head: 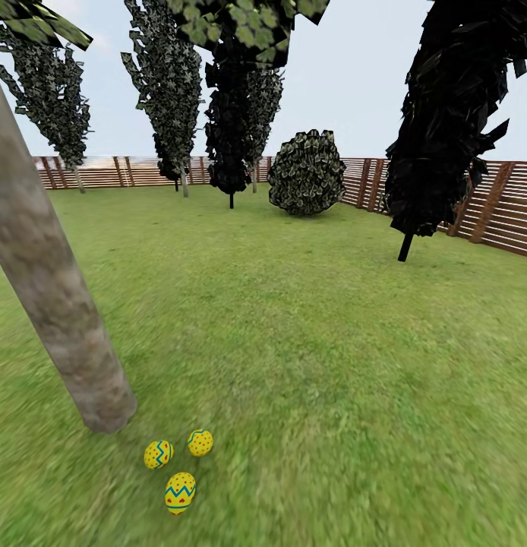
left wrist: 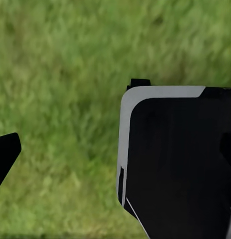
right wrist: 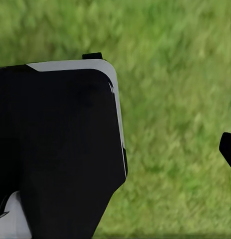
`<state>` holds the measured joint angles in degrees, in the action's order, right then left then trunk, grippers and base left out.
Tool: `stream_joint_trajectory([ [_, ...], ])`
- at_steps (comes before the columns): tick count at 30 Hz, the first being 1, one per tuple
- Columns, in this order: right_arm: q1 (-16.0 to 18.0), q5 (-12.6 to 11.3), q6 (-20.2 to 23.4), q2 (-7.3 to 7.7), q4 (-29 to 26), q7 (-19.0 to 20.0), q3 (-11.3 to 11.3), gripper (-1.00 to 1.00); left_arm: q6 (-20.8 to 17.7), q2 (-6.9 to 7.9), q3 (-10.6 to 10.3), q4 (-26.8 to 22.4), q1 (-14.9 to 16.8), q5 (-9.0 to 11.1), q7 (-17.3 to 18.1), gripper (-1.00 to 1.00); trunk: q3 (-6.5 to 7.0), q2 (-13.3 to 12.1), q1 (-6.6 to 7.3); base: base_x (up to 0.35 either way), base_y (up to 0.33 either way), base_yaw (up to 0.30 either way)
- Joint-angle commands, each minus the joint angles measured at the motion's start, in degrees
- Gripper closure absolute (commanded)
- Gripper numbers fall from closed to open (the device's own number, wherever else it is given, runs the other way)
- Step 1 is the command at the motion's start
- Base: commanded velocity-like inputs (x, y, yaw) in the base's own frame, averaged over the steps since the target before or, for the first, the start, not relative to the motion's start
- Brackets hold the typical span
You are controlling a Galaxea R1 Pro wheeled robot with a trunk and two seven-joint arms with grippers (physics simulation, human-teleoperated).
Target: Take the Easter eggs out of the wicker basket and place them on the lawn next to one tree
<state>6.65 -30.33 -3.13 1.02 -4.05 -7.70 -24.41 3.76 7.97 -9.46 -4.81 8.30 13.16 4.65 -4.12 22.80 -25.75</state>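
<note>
Three yellow Easter eggs lie on the lawn [head: 317, 357] in the head view, close to the foot of the tree [head: 58, 304] with the thick grey-tan trunk. One egg [head: 158, 454] is nearest the trunk, a second egg [head: 200, 442] lies just to its right, and the third egg [head: 180, 492] is nearer to me. The wicker basket is out of view. My left gripper [left wrist: 116, 152] hangs over grass with one black fingertip [left wrist: 5, 152] at the picture's edge and nothing in it. My right gripper [right wrist: 115, 149] likewise shows one fingertip [right wrist: 228, 149] over bare grass.
A black, white-edged part of my own body [left wrist: 175, 159] sits under both grippers. Dark columnar trees [head: 446, 129] and a round bush [head: 307, 173] stand far off before the brown slat fence [head: 506, 205]. Open grass stretches ahead and to the right.
</note>
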Motion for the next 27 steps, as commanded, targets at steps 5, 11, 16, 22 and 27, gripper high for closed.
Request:
stream_joint_trajectory([
  [5, 0.03, -0.64, -0.05, 0.03, 0.00, -0.06, -0.41, -1.00, 0.14, 0.00, -0.48, 0.06, 0.05, 0.63, 0.18, -1.00, -0.13, 0.12, -0.03, 0.000, 0.000, 0.000],
  [11, 0.03, -0.68, -0.03, -0.02, 0.01, -0.04, -0.45, -1.00, 0.12, 0.00, -0.49, 0.06, 0.05, 0.64, 0.18, -1.00, -0.13, 0.12, -0.03, 0.000, 0.000, 0.000],
  [16, 0.03, -0.43, -0.03, -0.04, -0.05, -0.04, -0.49, -1.00, 0.06, 0.02, -0.48, 0.06, 0.05, 0.64, 0.18, -1.00, -0.13, 0.12, -0.03, 0.000, 0.000, 0.000],
  [22, 0.03, -0.03, -0.03, 0.02, 0.00, -0.04, -0.55, -1.00, 0.09, 0.02, -0.48, -0.01, 0.05, 0.67, 0.21, -1.00, -0.13, 0.12, -0.03, 0.000, 0.000, 0.000],
  [27, 0.03, -0.02, -0.03, 0.01, 0.16, -0.04, -0.61, -1.00, 0.10, 0.03, -0.49, -0.08, 0.05, 0.71, 0.19, -1.00, -0.13, 0.12, -0.03, 0.000, 0.000, 0.000],
])
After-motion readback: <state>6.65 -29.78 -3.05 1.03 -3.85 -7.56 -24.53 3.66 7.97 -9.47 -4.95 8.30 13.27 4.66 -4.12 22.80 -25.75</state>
